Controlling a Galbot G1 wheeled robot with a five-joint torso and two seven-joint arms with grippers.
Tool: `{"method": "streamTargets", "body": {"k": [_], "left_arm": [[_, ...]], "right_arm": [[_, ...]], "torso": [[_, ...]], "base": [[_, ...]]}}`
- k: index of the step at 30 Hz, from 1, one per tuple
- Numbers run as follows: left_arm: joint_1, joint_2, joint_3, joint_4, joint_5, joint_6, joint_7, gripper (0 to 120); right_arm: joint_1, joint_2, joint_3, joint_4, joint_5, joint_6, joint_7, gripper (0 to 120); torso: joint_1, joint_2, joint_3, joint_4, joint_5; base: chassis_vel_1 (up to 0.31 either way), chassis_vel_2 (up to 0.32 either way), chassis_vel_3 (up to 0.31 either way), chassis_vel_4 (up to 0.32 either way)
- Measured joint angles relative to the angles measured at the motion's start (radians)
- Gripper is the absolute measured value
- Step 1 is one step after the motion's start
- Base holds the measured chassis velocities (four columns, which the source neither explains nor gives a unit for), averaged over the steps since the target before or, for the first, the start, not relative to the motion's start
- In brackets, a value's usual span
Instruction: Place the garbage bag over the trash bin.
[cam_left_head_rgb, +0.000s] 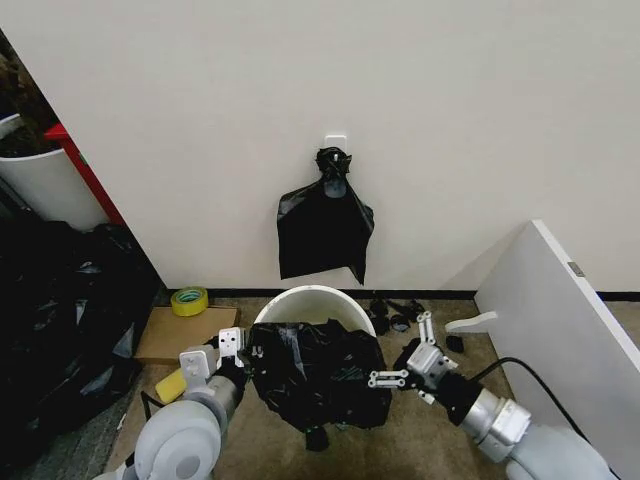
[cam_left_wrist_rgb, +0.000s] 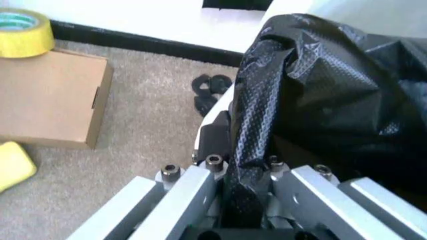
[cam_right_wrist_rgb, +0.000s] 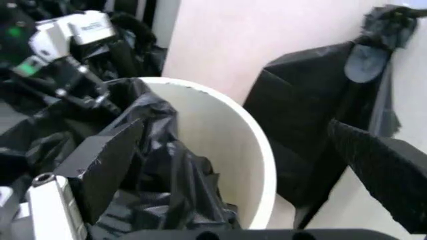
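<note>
Standing by the wall, the white trash bin (cam_left_head_rgb: 312, 303) sits on the carpet with the black garbage bag (cam_left_head_rgb: 315, 372) draped over its near rim and down its front. From the head camera, the left claw (cam_left_head_rgb: 238, 352) is at the bag's left edge and the right claw (cam_left_head_rgb: 400, 378) is just beside its right edge. Behind the bin, a flat black bundle (cam_left_head_rgb: 323, 228) hangs on the wall from its knotted neck. A roll of yellow tape (cam_left_head_rgb: 189, 300) rests on a cardboard box (cam_left_head_rgb: 180, 334) to the left, and a white board (cam_left_head_rgb: 560, 320) leans at the right.

From the left wrist camera, the left claw (cam_left_wrist_rgb: 245, 200) is clamped on a bunched strip of the garbage bag (cam_left_wrist_rgb: 320, 90), whose bulk rises just past the fingers. The cardboard box (cam_left_wrist_rgb: 47, 97) and yellow tape (cam_left_wrist_rgb: 23, 32) lie on the carpet beyond.

From the right wrist camera, the right claw (cam_right_wrist_rgb: 233, 160) is spread wide, gripping nothing. One black fingertip (cam_right_wrist_rgb: 107, 160) hovers near the garbage bag (cam_right_wrist_rgb: 167, 190); the other (cam_right_wrist_rgb: 383, 170) stands apart. The left claw (cam_right_wrist_rgb: 73, 65) shows at the bin's left side.
</note>
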Motion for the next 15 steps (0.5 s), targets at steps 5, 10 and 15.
{"method": "streamTargets", "body": {"k": [5,10,15], "left_arm": [[-0.019,0.003,0.005,0.02,0.002,0.004,0.0,0],[-0.033,0.013,0.008,0.035,-0.001,0.015,0.0,0],[-0.033,0.014,0.012,0.035,-0.003,0.021,0.0,0]], "right_arm": [[-0.006,-0.048,0.001,0.012,-0.021,0.017,-0.041,100],[0.0,-0.08,-0.003,0.002,-0.142,0.068,-0.108,100],[0.022,-0.08,-0.017,-0.022,-0.216,0.095,-0.129,100]], "torso": [[0.0,0.0,0.0,-0.0002,-0.0003],[0.0,0.0,0.0,-0.0002,-0.0001],[0.0,0.0,0.0,-0.0001,-0.0001]], "base": [[0.0,0.0,0.0,0.0],[0.0,0.0,0.0,0.0],[0.0,0.0,0.0,0.0]]}}
